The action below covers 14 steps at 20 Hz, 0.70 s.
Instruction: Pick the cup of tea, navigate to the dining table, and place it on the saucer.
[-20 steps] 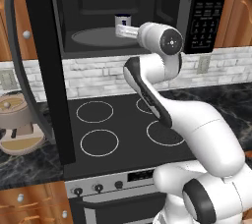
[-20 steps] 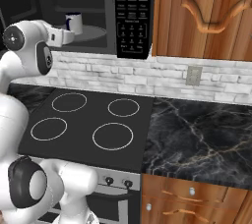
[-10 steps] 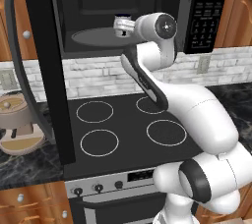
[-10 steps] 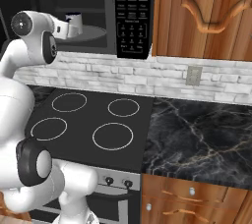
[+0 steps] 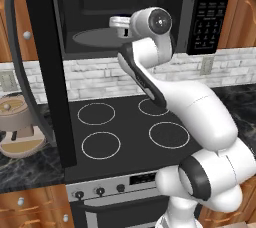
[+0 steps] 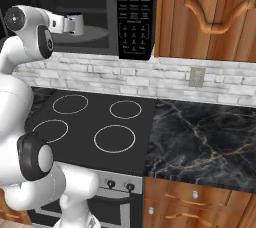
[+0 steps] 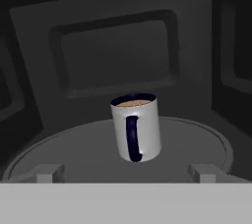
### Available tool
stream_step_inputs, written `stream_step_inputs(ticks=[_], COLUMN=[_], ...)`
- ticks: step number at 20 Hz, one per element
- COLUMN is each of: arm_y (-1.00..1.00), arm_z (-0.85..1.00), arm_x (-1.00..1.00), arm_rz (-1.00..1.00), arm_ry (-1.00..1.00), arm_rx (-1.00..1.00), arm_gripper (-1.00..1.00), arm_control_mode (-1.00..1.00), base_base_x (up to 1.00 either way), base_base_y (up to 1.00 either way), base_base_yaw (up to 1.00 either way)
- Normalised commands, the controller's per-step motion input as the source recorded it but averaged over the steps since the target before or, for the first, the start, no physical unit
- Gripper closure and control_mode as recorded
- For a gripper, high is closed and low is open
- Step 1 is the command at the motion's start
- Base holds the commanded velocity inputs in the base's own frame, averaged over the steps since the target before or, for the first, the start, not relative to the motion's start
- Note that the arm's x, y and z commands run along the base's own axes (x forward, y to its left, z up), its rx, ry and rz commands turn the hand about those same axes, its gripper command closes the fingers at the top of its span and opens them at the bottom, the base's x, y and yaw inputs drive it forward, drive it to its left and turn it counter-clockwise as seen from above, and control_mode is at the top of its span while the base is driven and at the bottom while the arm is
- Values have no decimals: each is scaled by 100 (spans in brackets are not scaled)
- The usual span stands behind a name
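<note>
The cup of tea [image 7: 136,127], a pale mug with a dark navy rim and handle and brown liquid inside, stands upright on the round turntable [image 7: 197,142] inside the open microwave. Its handle faces me. My gripper [image 7: 127,174] is open, its fingertips [image 7: 49,173] spread wide to either side and still short of the mug. From the right base view the cup [image 6: 76,22] sits just beyond my gripper [image 6: 67,23] at the microwave's mouth. In the left base view my hand [image 5: 119,22] reaches over the turntable [image 5: 92,37]. The dining table and the saucer are out of view.
The microwave door [image 5: 42,72] hangs open at the left, beside my arm. Below lies a black stovetop [image 5: 120,127] with several ring burners. A tan wooden appliance [image 5: 15,127] sits on the left counter. Dark marble countertop [image 6: 200,142] and wooden cabinets [image 6: 210,12] are to the right.
My hand has swung left and forward into the microwave opening, closing in on the cup. The jaws stayed open and the cup has not moved.
</note>
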Motion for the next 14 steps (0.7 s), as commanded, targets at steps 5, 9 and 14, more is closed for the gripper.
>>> stream_step_inputs(ticks=[5, 9, 14], arm_y=[13, 0, 0], arm_z=[0, 0, 0], arm_x=[29, 33, 26], arm_rz=[-5, -1, 0], arm_ry=[0, 0, 1], arm_rx=[-7, -2, 0], arm_gripper=[-100, -100, -100], arm_control_mode=[-100, -100, -100], base_base_x=[0, 0, 0], base_base_y=[0, 0, 0], base_base_yaw=[0, 0, 0])
